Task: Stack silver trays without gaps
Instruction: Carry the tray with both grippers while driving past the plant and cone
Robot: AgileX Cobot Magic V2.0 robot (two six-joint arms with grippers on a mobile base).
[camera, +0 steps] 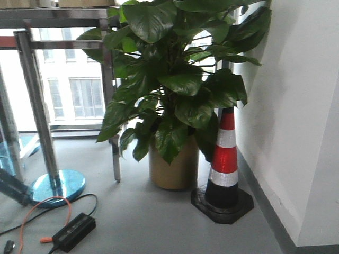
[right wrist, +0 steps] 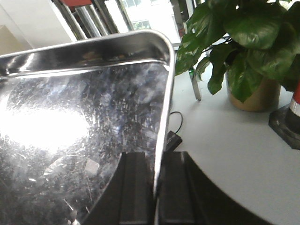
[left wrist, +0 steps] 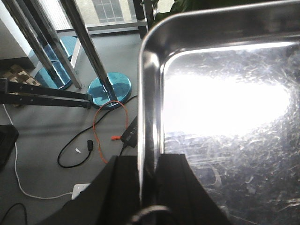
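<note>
Where the front-facing view looked across the grey floor (camera: 159,222), one leafy plant (camera: 175,79) was seen standing in one brass-coloured pot (camera: 172,169), close to the white wall. One red-and-white traffic cone (camera: 225,159) was set just beside the pot, towards the wall. One black power adapter (camera: 74,232) and one orange cable (camera: 37,211) lay near the round blue base (camera: 58,185) of a steel post.

As seen from the left wrist, one silver tray (left wrist: 225,93) was held above the floor, its scratched bottom lit by a bright glare. Its left rim was clamped between the two black fingers (left wrist: 126,187) of the left gripper (left wrist: 149,161), whose jaws were narrowed onto the thin edge. Below, three round blue bases could be counted, with the orange cable beside the nearest one.

As seen from the right wrist, one silver tray (right wrist: 84,93) was again shown, and its right rim was pinched by the right gripper (right wrist: 157,159), the jaws drawn close on the edge. Both views showed the same tray. Beyond it, the potted plant and the edge of the cone were visible.
</note>
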